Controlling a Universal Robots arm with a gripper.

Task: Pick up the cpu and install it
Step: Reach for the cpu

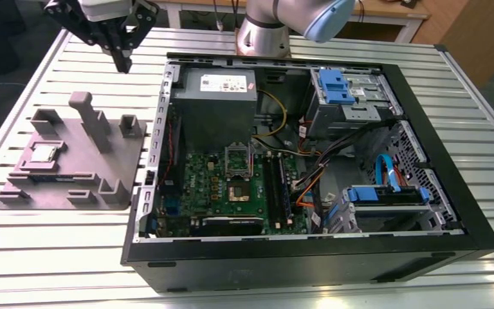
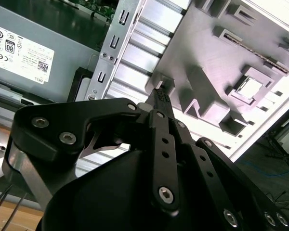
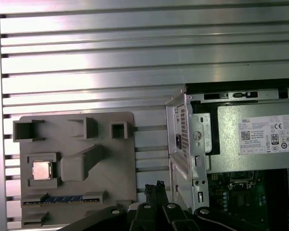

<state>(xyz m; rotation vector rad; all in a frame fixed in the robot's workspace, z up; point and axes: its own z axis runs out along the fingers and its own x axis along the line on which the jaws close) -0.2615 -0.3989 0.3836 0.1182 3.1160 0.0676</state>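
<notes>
Jaws pinched together, tips touching or nearly so, nothing held. The gripper (image 1: 125,64) is black with linked fingers that taper to a narrow point. In the exterior view it hangs above the table, off the case's far corner and beyond the fixture's far edge. In the first wrist view the tips (image 3: 154,188) sit over the strip of table between fixture and case.

The cpu (image 1: 43,153) sits flat in a square pocket of the grey fixture (image 1: 118,161), well apart from the gripper. Its top is shiny silver with a pale rim; it is also clear in the first wrist view (image 3: 41,170).

The fixture is matte grey, blocky and moulded-looking, with upright posts, slots and open pockets. A narrow circuit strip (image 3: 62,198) lies in a slot just beside the cpu pocket.

On the exterior view's right is the black PC case (image 1: 316,264), on its side with the panel off. Inside:
- grey metal power supply (image 1: 217,90) with a white label
- green motherboard (image 1: 229,187)
- blue drive brackets (image 1: 337,87)
- loose cables

Both fixture and case rest on the ribbed aluminium table (image 1: 58,257), a slotted profile with a bright sheen. The arm base (image 1: 264,32) stands behind the case, with wooden furniture (image 1: 470,32) beyond it.
</notes>
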